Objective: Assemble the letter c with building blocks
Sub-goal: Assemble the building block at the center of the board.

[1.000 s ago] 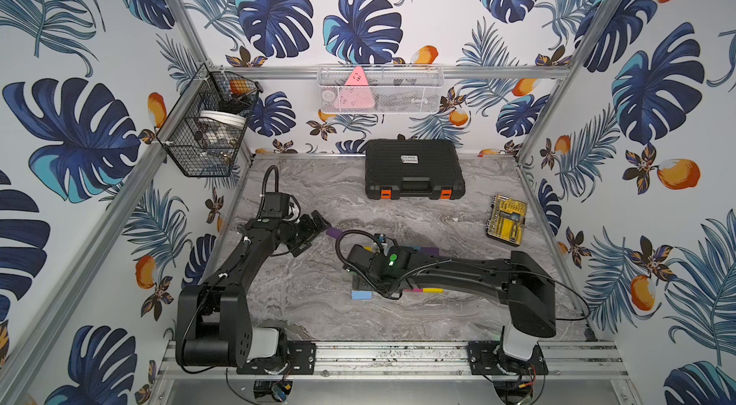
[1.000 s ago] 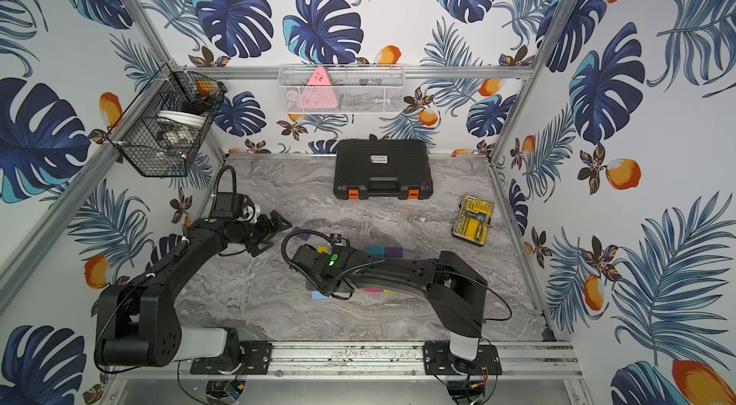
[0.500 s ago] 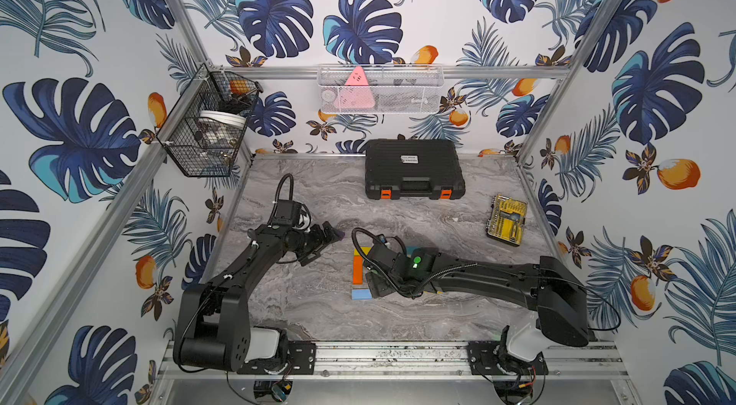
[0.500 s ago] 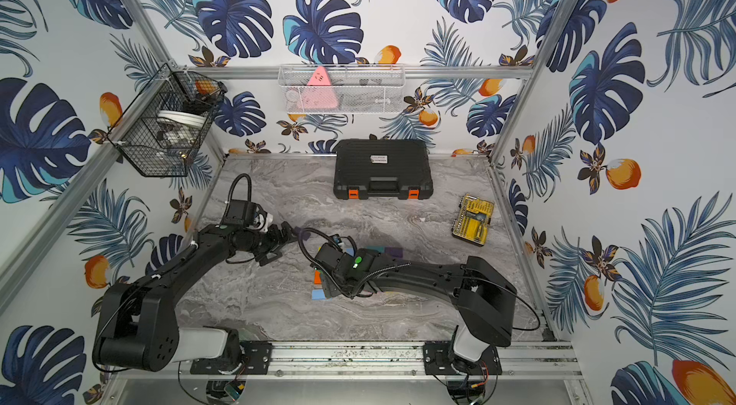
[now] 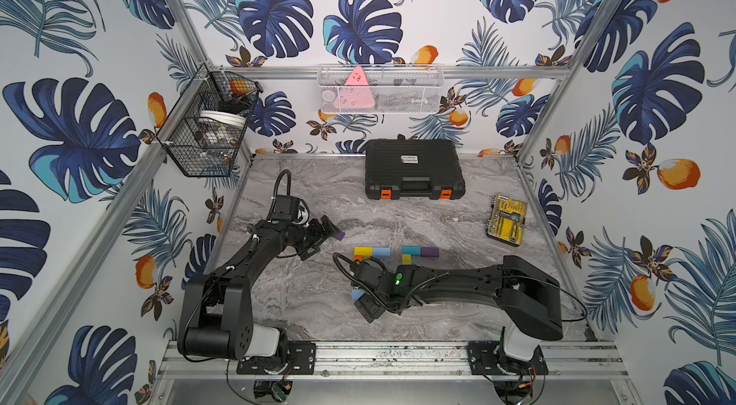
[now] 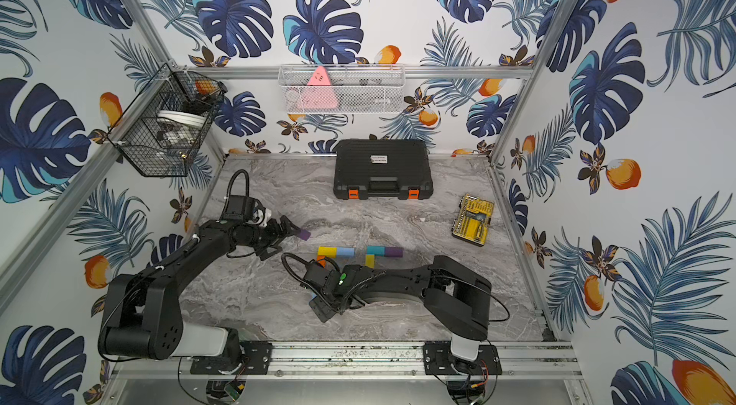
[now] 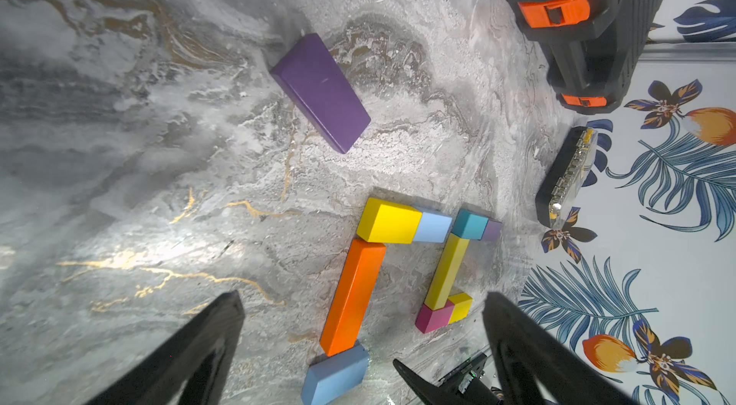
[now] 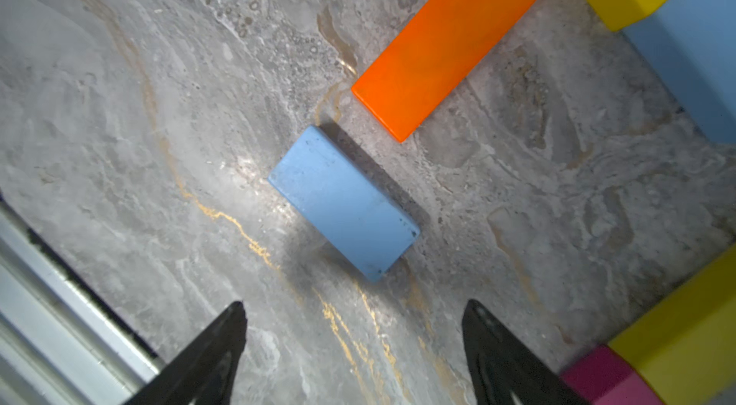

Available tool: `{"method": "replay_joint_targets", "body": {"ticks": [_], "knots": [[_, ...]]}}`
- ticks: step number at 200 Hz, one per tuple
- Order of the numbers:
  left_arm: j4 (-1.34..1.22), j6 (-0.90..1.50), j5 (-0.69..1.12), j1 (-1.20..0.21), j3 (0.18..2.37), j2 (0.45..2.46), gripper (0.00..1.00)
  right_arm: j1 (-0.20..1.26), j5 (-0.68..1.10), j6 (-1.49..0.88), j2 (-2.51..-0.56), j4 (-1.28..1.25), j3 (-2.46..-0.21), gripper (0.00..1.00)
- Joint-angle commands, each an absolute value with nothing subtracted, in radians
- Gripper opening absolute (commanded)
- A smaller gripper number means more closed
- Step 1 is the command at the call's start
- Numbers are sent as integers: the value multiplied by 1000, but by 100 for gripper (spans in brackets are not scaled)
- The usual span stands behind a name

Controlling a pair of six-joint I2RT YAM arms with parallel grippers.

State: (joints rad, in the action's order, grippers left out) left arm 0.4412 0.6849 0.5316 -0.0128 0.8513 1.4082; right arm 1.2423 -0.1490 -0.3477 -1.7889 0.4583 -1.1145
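Fingers of right arm (image 8: 207,359) gape near loose light-blue block (image 8: 343,202).

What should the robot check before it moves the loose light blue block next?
1. Right gripper open, empty: ok.
2. Loose light blue block flat on the table, ahead of that gripper: ok.
3. That block squared against the orange block end: not ok, skewed with a gap.
4. Left gripper open, empty: ok.
5. Purple block lying free, ungripped: ok.
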Motion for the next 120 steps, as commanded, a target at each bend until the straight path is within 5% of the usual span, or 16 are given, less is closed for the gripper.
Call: {"method": "replay_joint_targets", "body": {"ticks": [1,120], "knots": [[428,698,551,-11,858,1408,99,1244,-172,-333,-1806,421,-1111,86],[419,698,555,-10,848,1410,99,1237,-271,-383,-1879,416,-1129,84]]}}
